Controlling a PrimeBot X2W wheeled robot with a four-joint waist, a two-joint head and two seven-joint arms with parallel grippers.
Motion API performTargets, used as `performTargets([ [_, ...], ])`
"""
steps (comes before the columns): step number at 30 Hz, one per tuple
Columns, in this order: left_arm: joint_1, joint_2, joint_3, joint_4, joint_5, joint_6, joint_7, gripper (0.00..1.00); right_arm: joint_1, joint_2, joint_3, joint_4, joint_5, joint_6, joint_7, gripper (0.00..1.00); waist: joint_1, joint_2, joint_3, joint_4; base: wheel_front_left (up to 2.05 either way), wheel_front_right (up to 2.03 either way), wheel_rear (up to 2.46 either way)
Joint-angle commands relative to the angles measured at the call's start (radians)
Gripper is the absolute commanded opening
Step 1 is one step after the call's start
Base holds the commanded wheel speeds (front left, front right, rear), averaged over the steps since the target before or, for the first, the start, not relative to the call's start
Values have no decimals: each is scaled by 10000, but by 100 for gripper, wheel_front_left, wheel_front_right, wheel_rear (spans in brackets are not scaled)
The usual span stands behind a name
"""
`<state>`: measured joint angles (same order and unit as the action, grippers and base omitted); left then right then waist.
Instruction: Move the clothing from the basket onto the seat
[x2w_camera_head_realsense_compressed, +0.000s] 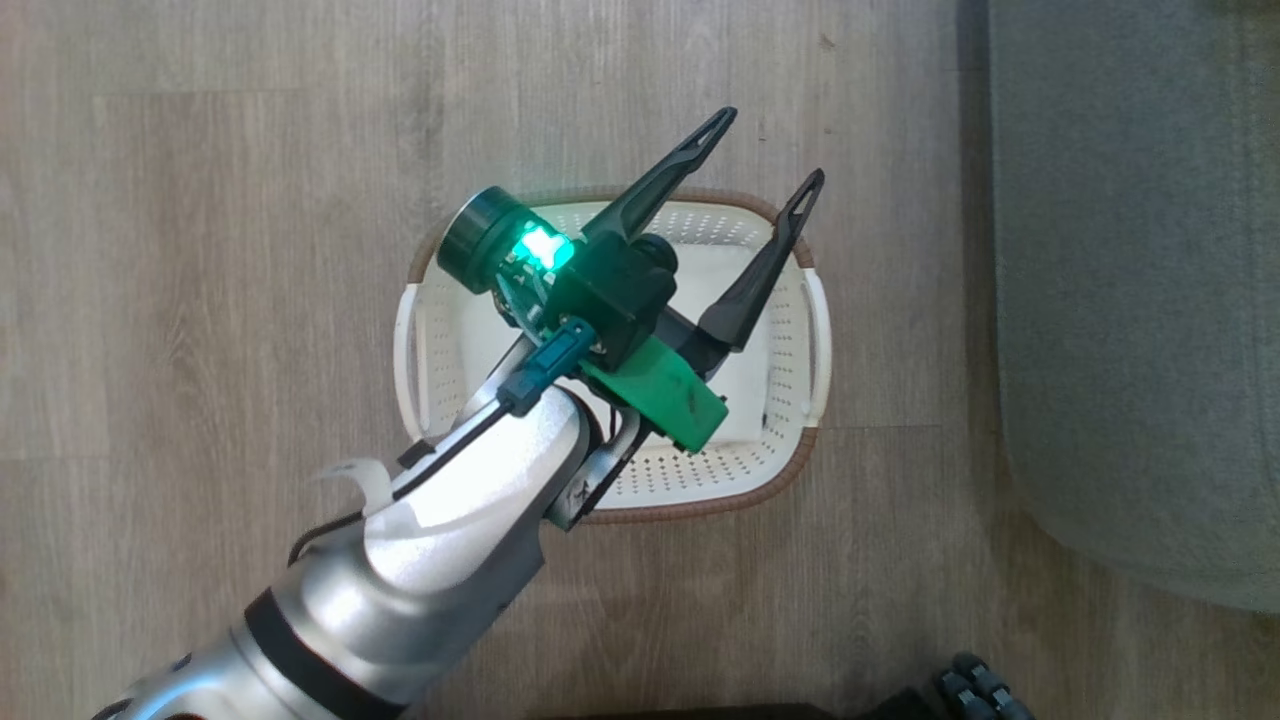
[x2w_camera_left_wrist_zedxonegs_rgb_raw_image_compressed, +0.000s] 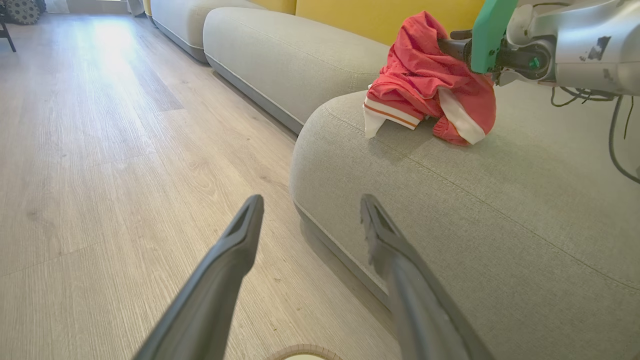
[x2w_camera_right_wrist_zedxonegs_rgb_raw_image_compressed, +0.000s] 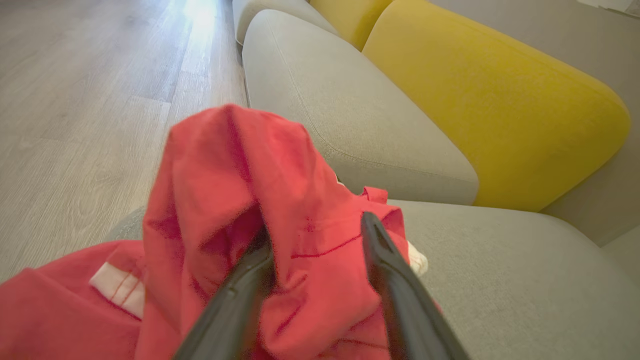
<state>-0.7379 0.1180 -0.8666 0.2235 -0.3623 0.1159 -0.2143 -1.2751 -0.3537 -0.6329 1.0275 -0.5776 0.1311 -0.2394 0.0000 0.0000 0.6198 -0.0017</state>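
Head view, reading from the left: wooden floor (x2w_camera_head_realsense_compressed: 200, 250), then the left gripper (x2w_camera_head_realsense_compressed: 770, 148) hanging over the basket (x2w_camera_head_realsense_compressed: 700, 508) with its two fingers spread wide and nothing between them, and the grey seat (x2w_camera_head_realsense_compressed: 1130, 300) along the right edge. What shows of the basket's inside is bare white plastic, though the arm covers part of it. The empty claw points nearly level out past the rim, not down into the basket. A green lamp (x2w_camera_head_realsense_compressed: 540, 248) glows on the wrist, and no lettering can be read on the housing.

Left wrist view runs from floor on the left, past the parted fingers, to the seat. There the clothing (x2w_camera_left_wrist_zedxonegs_rgb_raw_image_compressed: 425, 80) sits in a crumpled red heap near the rounded front edge, with white trim showing. The right arm (x2w_camera_left_wrist_zedxonegs_rgb_raw_image_compressed: 575, 45) reaches in from the right, its green bracket just beside the peak of the cloth.

Right wrist view has red fabric across the left and middle. The right gripper (x2w_camera_right_wrist_zedxonegs_rgb_raw_image_compressed: 316, 232) has its fingers apart, about as wide as the left's, with a fold bunched loosely between them and one tip partly buried. With the garment's weight on the cushion, that spread suits a release rather than a grip. A yellow cushion (x2w_camera_right_wrist_zedxonegs_rgb_raw_image_compressed: 500, 110) rises at the right. A white patch (x2w_camera_right_wrist_zedxonegs_rgb_raw_image_compressed: 117, 287) with red stitch lines is plain, and no brand, number or label can be read anywhere
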Motion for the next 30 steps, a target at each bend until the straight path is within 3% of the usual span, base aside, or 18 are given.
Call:
performTargets([
  [1, -209, 162, 211, -279, 70, 71, -64, 100, -2, -25, 10, -200, -35, -4, -110, 100, 0, 0, -27, -110, 0, 0, 0],
  [6, -150, 228, 410, -236, -114, 147, -130, 100, 173, 240, 285, -34, 325, -4, -212, 100, 0, 0, -219, -456, 0, 0, 0],
  [15, 134, 332, 889, -55, -455, 285, -344, 100, 1422, 699, 2321, -1311, 2411, -4, -221, 100, 0, 0, -1036, -961, 0, 0, 0],
  [23, 763, 361, 1563, 214, -915, 402, -452, 100, 2425, 706, 3918, -2041, 3939, -4, -222, 100, 0, 0, -2232, -925, 0, 0, 0],
  [30, 1406, 515, 2215, 432, -1076, 771, -469, 100, 3234, 1138, 4602, -2580, 4822, -4, -223, 100, 0, 0, -3163, -749, 0, 0, 0],
])
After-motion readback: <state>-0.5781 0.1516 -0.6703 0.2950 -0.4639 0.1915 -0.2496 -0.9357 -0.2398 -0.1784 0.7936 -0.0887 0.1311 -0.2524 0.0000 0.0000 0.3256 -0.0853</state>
